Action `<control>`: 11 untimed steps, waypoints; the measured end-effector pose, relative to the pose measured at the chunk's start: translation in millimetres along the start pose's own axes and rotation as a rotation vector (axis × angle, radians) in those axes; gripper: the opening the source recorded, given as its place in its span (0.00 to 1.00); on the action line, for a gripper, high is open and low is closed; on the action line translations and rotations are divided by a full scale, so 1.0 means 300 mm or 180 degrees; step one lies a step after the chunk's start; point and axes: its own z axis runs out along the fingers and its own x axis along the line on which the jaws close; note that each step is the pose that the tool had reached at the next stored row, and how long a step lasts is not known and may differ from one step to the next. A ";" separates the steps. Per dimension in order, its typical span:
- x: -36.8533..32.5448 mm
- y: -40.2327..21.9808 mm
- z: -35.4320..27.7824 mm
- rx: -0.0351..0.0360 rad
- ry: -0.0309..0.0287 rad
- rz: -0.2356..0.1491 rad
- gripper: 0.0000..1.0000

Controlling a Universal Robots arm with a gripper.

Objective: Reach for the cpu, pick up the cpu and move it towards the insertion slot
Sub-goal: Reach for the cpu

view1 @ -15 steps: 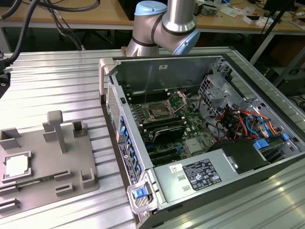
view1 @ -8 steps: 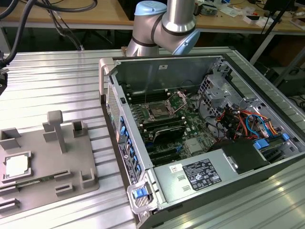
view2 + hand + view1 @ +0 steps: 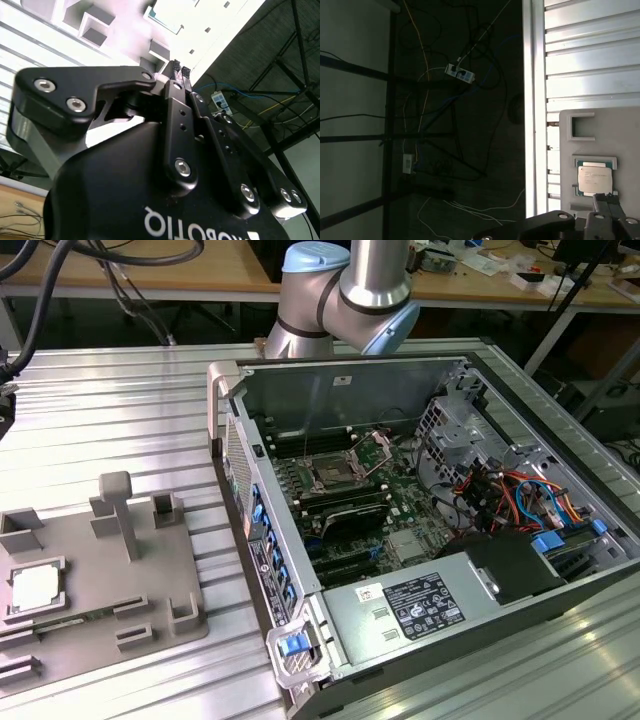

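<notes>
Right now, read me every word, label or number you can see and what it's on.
Nothing can be quoted as it reads.
Black label on the silver power supply, exterior view: white print too small to read.
White sticker beside it: too small to read.
Top of the cpu, first wrist view: faint print, too small.
Body of the gripper, second wrist view: white lettering, upside down, cut off by the picture's edge.

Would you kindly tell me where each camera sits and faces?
Exterior view: off the arm, above the table, looking down on computer case, insertion slot, tray, cpu; an arm joint shows.
Second wrist view: at the wrist, looking along the gripper towards the tray.
First wrist view: at the wrist, facing the cpu and floor; gripper shows.
Shared: the tray, in all three.
</notes>
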 end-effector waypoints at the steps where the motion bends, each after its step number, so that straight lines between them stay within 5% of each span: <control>1: 0.000 0.000 0.000 0.0000 0.0000 0.0000 0.17; 2: 0.000 0.000 0.000 0.0000 0.0000 0.0000 0.24; 11: 0.001 0.000 0.001 0.0000 0.0000 0.0000 0.33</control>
